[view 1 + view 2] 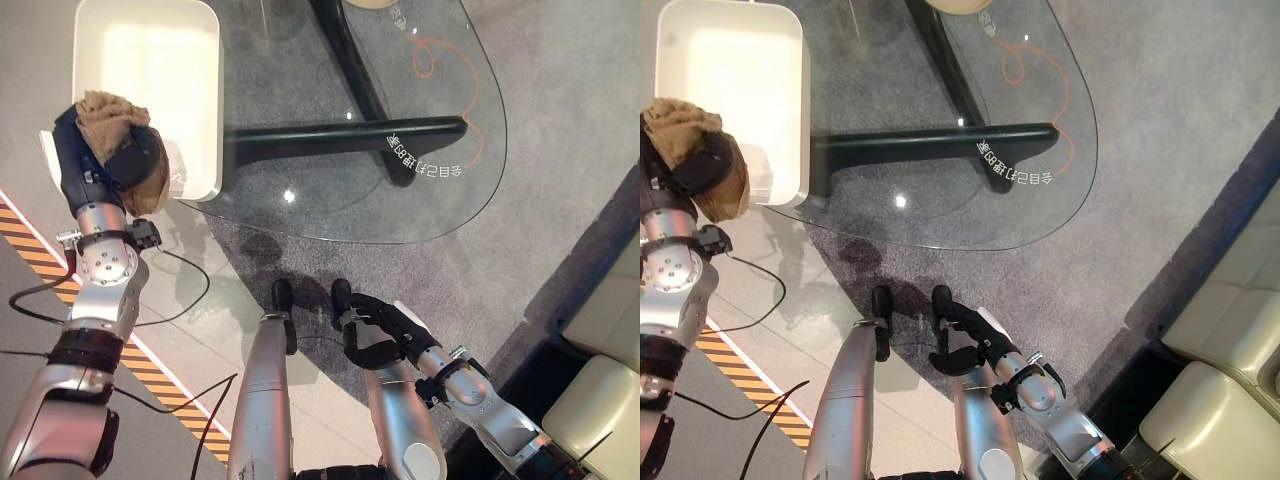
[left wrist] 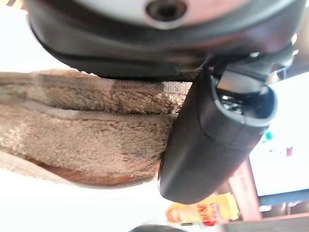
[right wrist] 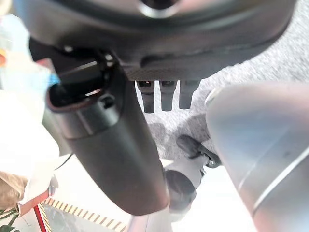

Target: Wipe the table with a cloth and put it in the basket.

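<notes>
— Item one, nearest the lens: what is it?
— Brown cloth, fleecy, bunched against my left palm. My left hand is clamped on it, thumb curled across one end of the wad, fingers wrapped over the top.

— Where does that hand sit?
— Raised at my left side, just beside the near-left corner of the basket. From the head view the cloth overlaps the basket's outer wall; whether it touches that wall I cannot tell. It is not inside.

— Describe the basket.
— White, rectangular, rounded corners, open top. It stands on the glass bench, at the bench's left end.

— And the bench itself?
— Clear glass top with a rounded edge, black legs showing through it. An orange line loops across the far-right part of the glass, above a short run of print. Grey carpet lies beneath.

— Item two: the other hand?
— My right hand hangs low by my right side, well apart from the bench. Fingers spread open, thumb apart, nothing between them.

— Surroundings?
— Orange-and-black striped tape on the pale floor at my left; cream cushions at my lower right.
</notes>
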You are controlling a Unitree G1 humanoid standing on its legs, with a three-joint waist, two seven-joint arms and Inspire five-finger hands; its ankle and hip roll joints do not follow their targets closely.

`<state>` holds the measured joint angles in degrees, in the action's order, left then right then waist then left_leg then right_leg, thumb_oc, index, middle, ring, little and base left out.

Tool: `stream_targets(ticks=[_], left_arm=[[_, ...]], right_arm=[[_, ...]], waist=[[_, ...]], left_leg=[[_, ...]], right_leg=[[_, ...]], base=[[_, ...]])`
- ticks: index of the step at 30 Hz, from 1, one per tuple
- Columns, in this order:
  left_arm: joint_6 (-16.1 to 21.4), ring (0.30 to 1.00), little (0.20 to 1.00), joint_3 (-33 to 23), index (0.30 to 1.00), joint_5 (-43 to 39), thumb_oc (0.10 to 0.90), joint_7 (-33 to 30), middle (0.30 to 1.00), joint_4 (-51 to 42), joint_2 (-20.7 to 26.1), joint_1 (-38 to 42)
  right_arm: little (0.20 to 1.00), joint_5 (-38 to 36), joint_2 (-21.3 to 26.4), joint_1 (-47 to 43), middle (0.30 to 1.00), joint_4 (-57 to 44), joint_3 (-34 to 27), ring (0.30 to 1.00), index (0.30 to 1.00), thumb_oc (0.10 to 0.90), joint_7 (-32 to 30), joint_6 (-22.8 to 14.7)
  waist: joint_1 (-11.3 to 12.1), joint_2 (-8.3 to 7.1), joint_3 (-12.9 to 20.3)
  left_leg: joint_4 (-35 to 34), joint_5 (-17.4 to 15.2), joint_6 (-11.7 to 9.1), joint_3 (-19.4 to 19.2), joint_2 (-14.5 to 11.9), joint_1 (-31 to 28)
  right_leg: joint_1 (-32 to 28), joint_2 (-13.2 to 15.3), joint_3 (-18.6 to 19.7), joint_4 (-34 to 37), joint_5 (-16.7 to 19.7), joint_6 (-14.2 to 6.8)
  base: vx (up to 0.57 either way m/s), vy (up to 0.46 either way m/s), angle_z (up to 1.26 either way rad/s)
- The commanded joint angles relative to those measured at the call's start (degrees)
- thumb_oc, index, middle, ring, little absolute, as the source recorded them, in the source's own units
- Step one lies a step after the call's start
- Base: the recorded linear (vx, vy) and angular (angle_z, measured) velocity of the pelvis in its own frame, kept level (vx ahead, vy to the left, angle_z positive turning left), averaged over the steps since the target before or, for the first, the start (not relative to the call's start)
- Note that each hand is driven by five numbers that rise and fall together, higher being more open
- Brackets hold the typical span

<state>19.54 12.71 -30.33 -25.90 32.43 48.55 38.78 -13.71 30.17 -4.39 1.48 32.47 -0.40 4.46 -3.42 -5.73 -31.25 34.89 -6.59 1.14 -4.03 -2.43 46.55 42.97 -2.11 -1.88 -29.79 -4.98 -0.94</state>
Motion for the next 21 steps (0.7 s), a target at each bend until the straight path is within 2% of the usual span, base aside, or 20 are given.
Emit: stream_targets(ticks=[1,8,14,18,21], left_arm=[[5.5,0.3,0.2,-0.7,0.3,4.1,0.1,-2.1,0.3,-2.5,8.8,9.7],[5.8,0.3,0.2,3.6,0.3,4.1,0.1,-3.5,0.3,-0.2,11.4,16.8],[4.3,0.3,0.2,8.6,0.3,3.3,0.1,-3.7,0.3,0.6,12.0,24.1],[2.0,0.3,0.2,11.5,0.3,3.4,0.1,-4.6,0.3,1.6,11.5,28.3],[-1.8,0.3,0.2,13.3,0.3,3.3,0.1,-6.7,0.3,4.4,11.0,30.7]], right_arm=[[0.9,-2.0,-1.7,-0.8,0.9,-4.6,2.1,0.9,0.9,0.8,-0.2,-3.3],[0.9,-3.5,-2.2,-2.6,0.9,-3.9,2.0,0.9,0.9,0.8,0.1,-5.1],[0.9,-4.6,-2.9,-4.6,0.9,-3.7,2.0,0.9,0.9,0.8,0.8,-4.8],[0.9,-5.2,-3.2,-6.3,0.9,-3.0,2.0,0.9,0.9,0.8,0.4,-4.3],[0.9,-6.1,-2.7,-8.2,0.9,-2.1,1.8,0.9,0.9,0.8,-0.1,-3.5]], waist=[[-0.2,-2.76,1.5],[-1.1,-3.71,1.5],[-1.7,-3.44,1.5],[-2.2,-2.87,1.5],[-2.6,-2.55,1.5]], left_leg=[[0.9,-1.9,4.1,-2.6,3.3,1.3],[-2.6,-2.2,4.3,-2.2,2.9,1.3],[-4.7,-2.4,4.6,-2.1,3.2,1.0],[-5.2,-2.7,4.7,-1.9,3.4,0.7],[-5.5,-2.7,4.7,-1.9,3.5,0.9]], right_leg=[[-5.0,2.5,0.5,11.1,7.6,-4.3],[-4.0,2.7,0.6,14.1,9.1,-5.2],[-2.7,3.1,0.7,14.9,10.2,-5.5],[-1.7,3.5,0.6,14.9,10.7,-5.5],[-0.5,3.7,0.6,14.6,11.1,-5.4]], base=[[-0.04,0.0,-0.02],[-0.02,-0.003,0.01],[-0.01,0.009,0.03],[-0.01,0.017,0.01],[-0.01,0.054,0.0]])
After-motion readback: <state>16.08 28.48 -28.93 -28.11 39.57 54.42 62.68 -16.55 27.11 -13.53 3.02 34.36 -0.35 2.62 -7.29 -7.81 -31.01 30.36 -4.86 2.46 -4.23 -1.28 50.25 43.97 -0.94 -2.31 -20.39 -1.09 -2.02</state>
